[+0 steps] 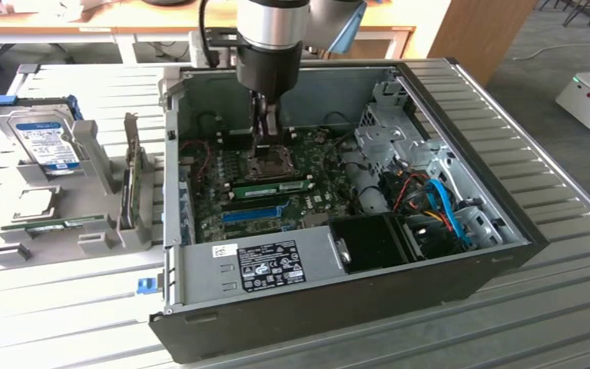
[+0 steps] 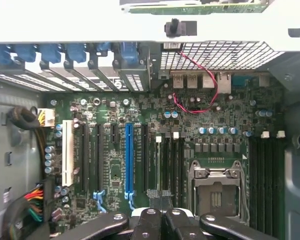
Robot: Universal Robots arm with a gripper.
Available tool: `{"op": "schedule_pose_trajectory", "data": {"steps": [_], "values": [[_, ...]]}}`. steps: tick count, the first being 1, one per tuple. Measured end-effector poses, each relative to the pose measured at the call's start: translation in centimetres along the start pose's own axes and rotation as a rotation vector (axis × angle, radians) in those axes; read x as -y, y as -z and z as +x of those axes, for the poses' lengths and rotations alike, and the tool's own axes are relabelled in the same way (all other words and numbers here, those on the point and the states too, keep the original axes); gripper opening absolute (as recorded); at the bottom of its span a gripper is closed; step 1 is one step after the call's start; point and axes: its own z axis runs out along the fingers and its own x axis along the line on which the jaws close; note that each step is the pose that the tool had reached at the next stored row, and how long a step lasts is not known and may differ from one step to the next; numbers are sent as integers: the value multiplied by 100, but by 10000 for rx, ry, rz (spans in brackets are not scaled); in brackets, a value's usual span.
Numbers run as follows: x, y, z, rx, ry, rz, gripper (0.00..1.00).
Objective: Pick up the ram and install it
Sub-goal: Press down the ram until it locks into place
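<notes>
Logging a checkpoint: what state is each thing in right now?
claw: shut, over the motherboard.
computer case: lying flat, side open.
ram: standing in a motherboard slot.
CPU socket: uncovered, no cooler.
hard drive: upright in the rack outside the case.

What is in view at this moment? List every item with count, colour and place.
open black computer case: one, on the slatted table
green motherboard: one, inside the case
green ram stick: one, seated on the motherboard
blue slot strip: one, on the motherboard
silver hard drive with blue label: one, in the grey rack at the exterior view's left
green stick: one, low in that rack
tool: one, black, shut, above the processor socket
</notes>
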Motion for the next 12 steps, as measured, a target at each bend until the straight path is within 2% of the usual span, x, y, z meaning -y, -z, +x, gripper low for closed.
{"op": "schedule_pose_trajectory", "data": {"steps": [12], "values": [[-7,218,6,-55,-1,1,11]]}}
